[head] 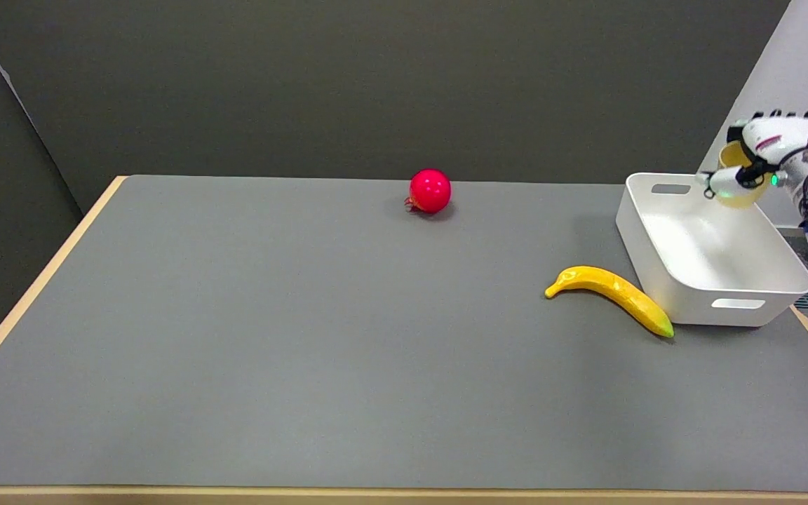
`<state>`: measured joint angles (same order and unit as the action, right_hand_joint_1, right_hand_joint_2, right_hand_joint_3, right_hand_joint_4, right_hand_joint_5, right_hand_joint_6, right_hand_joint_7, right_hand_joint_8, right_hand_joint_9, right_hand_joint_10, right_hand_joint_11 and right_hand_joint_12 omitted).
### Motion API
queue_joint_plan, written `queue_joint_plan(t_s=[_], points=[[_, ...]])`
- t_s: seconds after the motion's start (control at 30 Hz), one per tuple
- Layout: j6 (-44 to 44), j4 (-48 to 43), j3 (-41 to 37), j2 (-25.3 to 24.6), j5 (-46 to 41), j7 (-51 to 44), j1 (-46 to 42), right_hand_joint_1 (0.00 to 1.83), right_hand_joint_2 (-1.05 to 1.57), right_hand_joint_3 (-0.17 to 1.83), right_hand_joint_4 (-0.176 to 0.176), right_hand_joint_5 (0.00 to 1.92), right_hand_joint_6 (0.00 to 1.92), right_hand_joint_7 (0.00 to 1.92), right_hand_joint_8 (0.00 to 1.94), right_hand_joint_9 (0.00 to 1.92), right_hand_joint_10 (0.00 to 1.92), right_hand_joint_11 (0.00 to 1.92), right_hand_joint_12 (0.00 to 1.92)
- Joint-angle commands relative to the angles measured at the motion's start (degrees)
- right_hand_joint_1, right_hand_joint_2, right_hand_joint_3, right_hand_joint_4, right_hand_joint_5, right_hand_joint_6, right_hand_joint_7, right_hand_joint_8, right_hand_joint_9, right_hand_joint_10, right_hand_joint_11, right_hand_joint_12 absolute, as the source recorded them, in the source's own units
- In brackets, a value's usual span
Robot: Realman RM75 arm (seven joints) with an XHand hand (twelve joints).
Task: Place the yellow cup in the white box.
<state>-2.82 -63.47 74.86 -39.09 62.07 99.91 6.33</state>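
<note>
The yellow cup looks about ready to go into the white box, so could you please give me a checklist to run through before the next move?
1. Grip: the right hand holds the yellow cup in the air. Ok.
2. Position: the cup hangs at the far right corner of the white box; whether it is fully inside the rim line, cannot tell.
3. Box interior: nothing lies in it. Ok.
4. Box seating: it stands flat at the table's right edge. Ok.
5. Obstacles: the banana lies against the box's left front, outside it, and the red ball sits far off. Ok.
6. Cup upright: hidden by the hand, cannot tell.
</note>
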Motion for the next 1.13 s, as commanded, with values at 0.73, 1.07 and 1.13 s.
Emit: queue_joint_plan(t_s=[0.73, 1.07, 1.13], points=[[-5.43, -18.81, 4.55, -5.96, 1.93, 8.15, -3.91, 0.36, 0.67, 0.67, 0.067, 0.00, 0.00, 0.00, 0.00, 0.00, 0.00, 0.00, 0.00], [-13.03, -38.95, 30.63, -11.32, 21.04, 8.45, 2.82, 0.24, 0.70, 0.77, 0.056, 0.00, 0.00, 0.00, 0.00, 0.00, 0.00, 0.00, 0.02], [-14.08, -40.00, 36.73, -12.57, 25.45, 9.21, 4.12, 0.19, 0.62, 0.93, 0.054, 0.00, 0.00, 0.00, 0.00, 0.00, 0.00, 0.00, 0.14]])
